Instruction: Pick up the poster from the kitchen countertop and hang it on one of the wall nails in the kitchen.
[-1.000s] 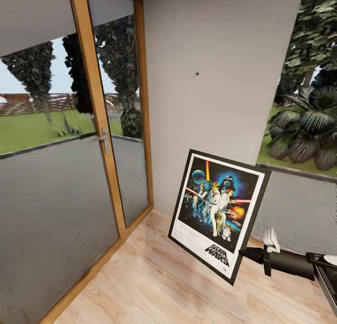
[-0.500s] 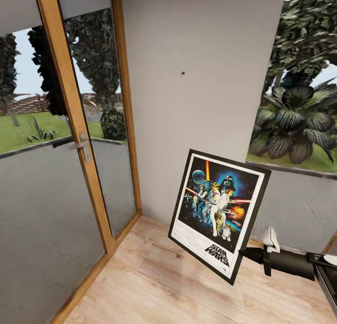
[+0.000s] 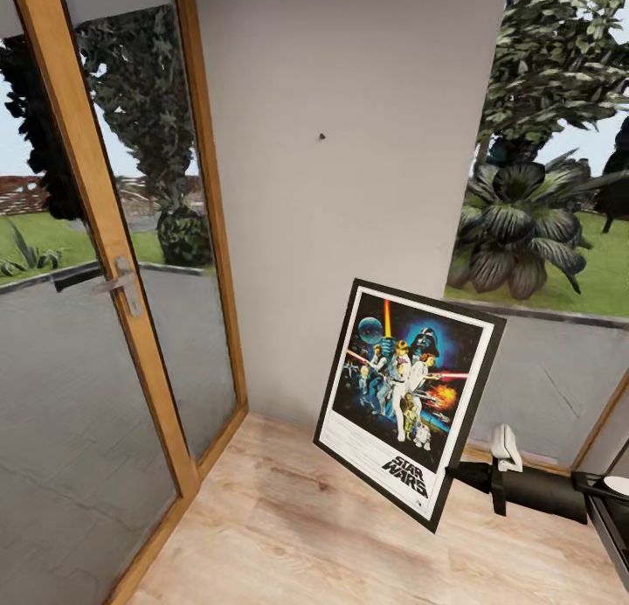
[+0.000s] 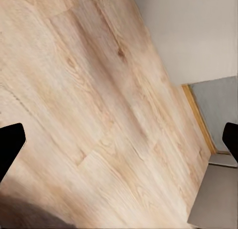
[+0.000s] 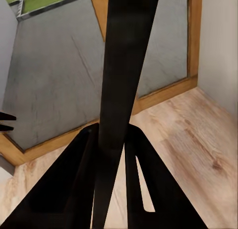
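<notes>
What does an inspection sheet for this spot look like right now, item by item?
Surface: light wood floor; no countertop seen.
Job's things: poster held tilted, off the floor; nail on the grey wall, above the poster.
Clutter: nothing seen.
Grippers: right tool shut on the poster's frame edge; left tool open, over bare floor.
Cables: nothing seen.
Surroundings: wood-framed glass door with handle; window onto garden plants.

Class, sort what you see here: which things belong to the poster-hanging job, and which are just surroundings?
Belongs to the job:
- poster, gripped at its edge by the right hand
- wall nail in the grey wall

Just surroundings:
- glass door with wooden frame and its handle
- wooden floor
- garden plants outside
</notes>
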`<state>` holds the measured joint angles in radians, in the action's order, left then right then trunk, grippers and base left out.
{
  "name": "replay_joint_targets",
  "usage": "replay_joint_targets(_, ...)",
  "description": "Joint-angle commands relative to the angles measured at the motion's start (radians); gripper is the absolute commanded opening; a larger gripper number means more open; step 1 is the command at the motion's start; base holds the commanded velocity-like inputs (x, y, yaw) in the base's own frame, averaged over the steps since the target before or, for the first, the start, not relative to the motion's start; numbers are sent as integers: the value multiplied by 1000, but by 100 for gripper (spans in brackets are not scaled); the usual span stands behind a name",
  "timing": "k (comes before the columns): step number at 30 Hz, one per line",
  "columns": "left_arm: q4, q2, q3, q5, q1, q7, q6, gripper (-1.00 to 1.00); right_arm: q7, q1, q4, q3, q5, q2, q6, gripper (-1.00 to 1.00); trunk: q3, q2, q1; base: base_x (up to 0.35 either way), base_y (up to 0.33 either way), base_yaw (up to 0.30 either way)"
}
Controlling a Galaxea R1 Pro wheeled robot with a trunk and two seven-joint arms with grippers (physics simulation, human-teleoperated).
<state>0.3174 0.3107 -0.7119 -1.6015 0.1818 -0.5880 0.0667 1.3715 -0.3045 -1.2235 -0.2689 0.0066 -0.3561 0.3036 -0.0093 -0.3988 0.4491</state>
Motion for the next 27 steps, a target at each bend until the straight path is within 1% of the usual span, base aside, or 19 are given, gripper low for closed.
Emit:
replay_joint_targets(1,0,1,-8,-5,1,-1,7,100,8,-1,-1,-1,0,0,15,-100,-1,-1,1,210,299,-9)
replay_joint_targets(7,0,1,-8,-6,1,-1,7,100,8,-1,-1,-1,0,0,15,-100,-1,-1,1,202,307,-7)
replay_joint_targets(9,0,1,-8,-6,1,-1,7,100,8,-1,0,-1,0,1,15,-100,-1,-1,1,194,313,-131)
replay_joint_targets(17,0,1,-9,-6,1,-1,7,100,8,-1,0,0,0,1,16,-100,2,-1,1,167,294,-272)
replay_joint_targets(20,0,1,-9,-5,1,-1,7,100,8,-1,0,0,0,1,16,-100,3,-1,1,62,110,-297)
replay_joint_targets(27,0,1,-7,-6,1,-1,7,100,8,-1,1,0,0,1,17,-100,8,-1,1,8,13,-300)
